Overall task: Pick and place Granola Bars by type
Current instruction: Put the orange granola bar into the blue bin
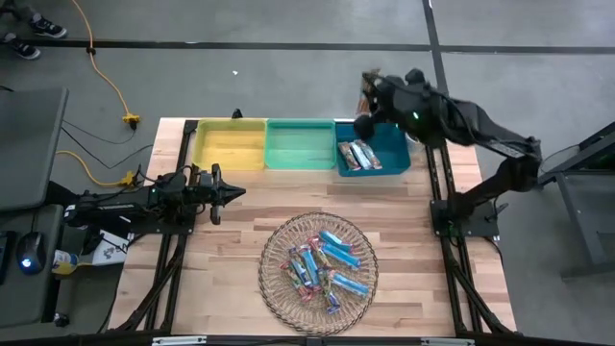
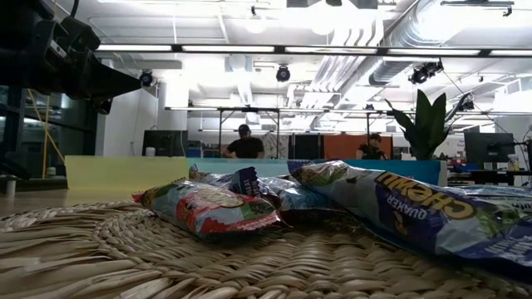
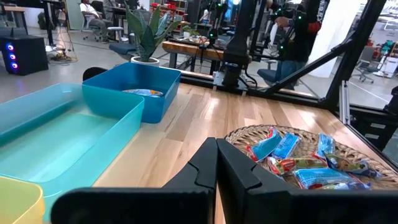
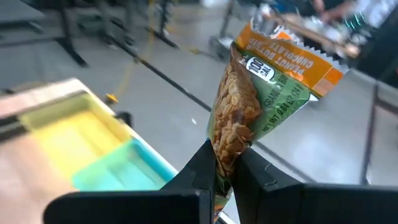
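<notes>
While the left end effector [image 1: 233, 192] waits clenched mid-surface, the right end effector [image 1: 366, 93] hovers beyond the surface's [image 1: 240, 231] 12 o'clock edge, grasping an orange-green granola bar [image 4: 249, 106] upright.

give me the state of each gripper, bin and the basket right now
left gripper: shut, empty, over the table's left side
right gripper: shut on an orange-and-green wrapped granola bar, beyond the blue bin
yellow plastic bin: empty
green plastic bin: empty
blue plastic bin: holds some bars
round wicker basket: many bars inside
</notes>
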Motion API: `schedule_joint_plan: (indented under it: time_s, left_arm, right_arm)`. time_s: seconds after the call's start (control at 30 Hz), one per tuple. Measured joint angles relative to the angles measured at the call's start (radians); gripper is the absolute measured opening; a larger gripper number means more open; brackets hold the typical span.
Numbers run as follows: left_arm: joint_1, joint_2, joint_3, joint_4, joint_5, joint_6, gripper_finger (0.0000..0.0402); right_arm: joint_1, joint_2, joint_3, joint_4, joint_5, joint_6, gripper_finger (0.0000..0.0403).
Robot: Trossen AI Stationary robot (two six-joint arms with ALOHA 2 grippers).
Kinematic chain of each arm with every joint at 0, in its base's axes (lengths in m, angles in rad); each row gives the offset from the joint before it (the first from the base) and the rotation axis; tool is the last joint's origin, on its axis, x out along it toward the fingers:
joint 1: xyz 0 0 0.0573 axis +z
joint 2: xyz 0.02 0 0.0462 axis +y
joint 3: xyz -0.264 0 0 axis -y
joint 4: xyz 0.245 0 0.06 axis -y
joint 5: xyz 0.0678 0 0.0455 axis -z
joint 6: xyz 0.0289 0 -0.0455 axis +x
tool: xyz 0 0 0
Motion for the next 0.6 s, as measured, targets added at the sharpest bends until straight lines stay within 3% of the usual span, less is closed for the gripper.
schedule_joint_plan:
  time_s: [0.33,0.6]
  left_arm:
    - [0.0,0.0,0.0,0.0,0.0,0.0,0.0]
    - [0.0,0.0,0.0,0.0,0.0,0.0,0.0]
  right_arm:
    - [-0.348,0.109,-0.001,-0.204,-0.207,0.179,0.0022]
    - [-0.476,0.261,-0.002,-0.38,-0.324,0.228,0.0022]
